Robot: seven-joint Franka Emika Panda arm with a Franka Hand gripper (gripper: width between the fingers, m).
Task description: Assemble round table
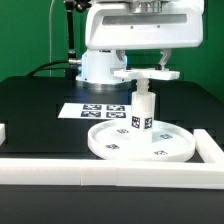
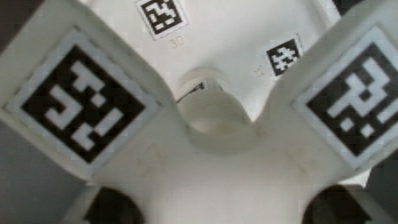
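The large round rimmed disc [image 1: 140,143] lies flat on the black table near the front rail. The short thick cylinder [image 1: 143,108] stands upright on its middle. My gripper [image 1: 147,68] is shut on the cross-shaped piece [image 1: 146,74] and holds it level right over the cylinder's top. I cannot tell whether the two touch. In the wrist view the cross-shaped piece [image 2: 214,150] fills the picture with two big tags. My gripper [image 2: 231,205] has its dark fingertips [image 2: 111,205] on either side of one arm. The disc [image 2: 222,35] shows beneath.
The marker board [image 1: 88,110] lies flat behind the disc. White border rails run along the front [image 1: 100,170], the exterior view's left [image 1: 3,132] and right [image 1: 208,148]. The arm's white base [image 1: 98,66] stands at the back.
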